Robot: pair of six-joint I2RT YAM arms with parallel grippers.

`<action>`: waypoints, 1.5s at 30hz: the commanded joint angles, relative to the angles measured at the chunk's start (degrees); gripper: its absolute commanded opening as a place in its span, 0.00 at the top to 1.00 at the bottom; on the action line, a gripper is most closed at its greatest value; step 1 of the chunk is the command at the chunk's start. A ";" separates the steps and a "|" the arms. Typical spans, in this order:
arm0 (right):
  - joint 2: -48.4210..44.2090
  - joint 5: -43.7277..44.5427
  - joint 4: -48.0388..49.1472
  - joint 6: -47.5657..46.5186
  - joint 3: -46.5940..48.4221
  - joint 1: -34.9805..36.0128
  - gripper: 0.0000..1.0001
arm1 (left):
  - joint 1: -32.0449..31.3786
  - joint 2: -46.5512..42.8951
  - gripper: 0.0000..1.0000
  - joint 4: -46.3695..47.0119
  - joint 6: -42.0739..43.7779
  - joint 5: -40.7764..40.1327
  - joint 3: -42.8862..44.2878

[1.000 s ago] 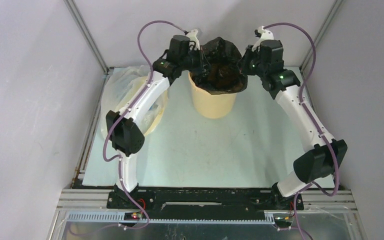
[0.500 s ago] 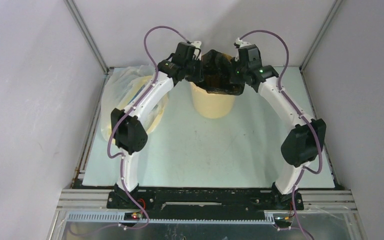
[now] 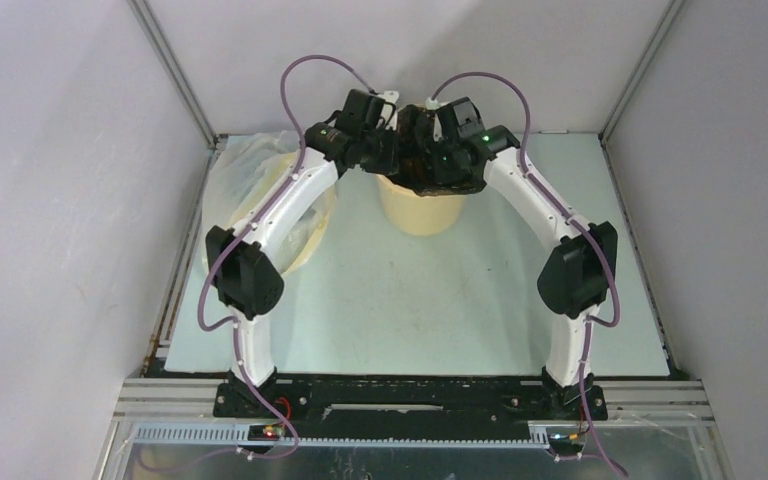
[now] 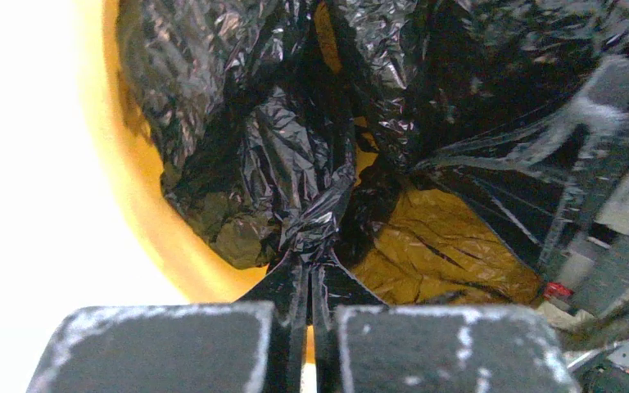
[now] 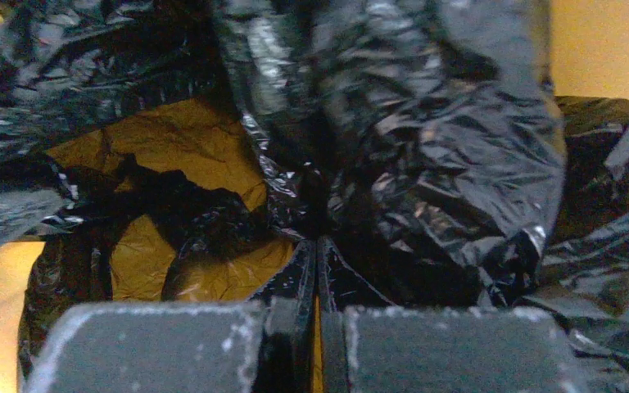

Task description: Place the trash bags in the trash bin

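At the far left of the table (image 3: 410, 300), a clear bag (image 3: 250, 185) lies against the wall, partly under the left arm. That arm bends up and inward to the bin (image 3: 420, 212), which stands upright at the back middle of the table.

The left gripper (image 3: 390, 150) hangs over the bin's left rim. In its wrist view the left gripper (image 4: 311, 286) has its fingers pressed together, with a thin twisted fold of the black bag (image 4: 295, 164) pinched between the tips. From that pinch the film runs up and spreads into crinkled, glossy folds inside the bin, whose yellow wall (image 4: 143, 213) curves round on the left.

The bag (image 3: 460, 180) sits bunched in the bin's mouth, and some film laps over the rim on the right side. Yellow shows low down between the black folds.

The right gripper (image 3: 432, 150) hangs just beside the left one, over the same opening. Its wrist view shows the right gripper (image 5: 318, 278) also clamped shut on a pleat of the bag (image 5: 426, 147), with a thick mass of film bulging just beyond the tips. The right arm arches back down the table's right side to its base.
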 commanded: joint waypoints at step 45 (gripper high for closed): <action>5.83 -3.29 -3.71 -2.13 3.72 -3.84 1.00 | -2.61 -5.88 1.00 5.22 -0.47 3.82 -6.15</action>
